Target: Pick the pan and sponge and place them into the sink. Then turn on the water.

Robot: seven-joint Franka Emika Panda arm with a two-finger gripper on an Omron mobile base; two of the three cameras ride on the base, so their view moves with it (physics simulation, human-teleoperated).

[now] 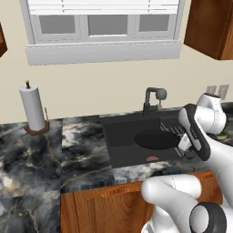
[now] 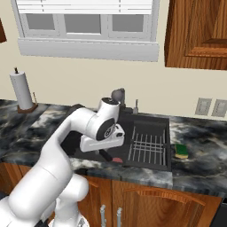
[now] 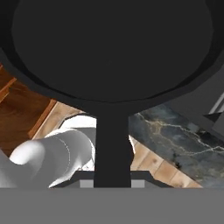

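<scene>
Flat, even rendered light with no clear source; the wall (image 1: 91,86) is uniformly bright and casts are faint. The sink (image 1: 123,136) reads dark and low in contrast. Soft sheen shows on the white arm (image 2: 53,164). In the hand view the pan (image 3: 109,48) is a featureless black mass, edges slightly soft

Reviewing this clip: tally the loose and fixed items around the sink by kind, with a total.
Round matte black pan: 1
Yellow and green rectangular sponge: 1
Ribbed silver-grey drying rack: 1
Dark faucet: 1
White paper towel roll on a wooden stand: 1
Total: 5
</scene>
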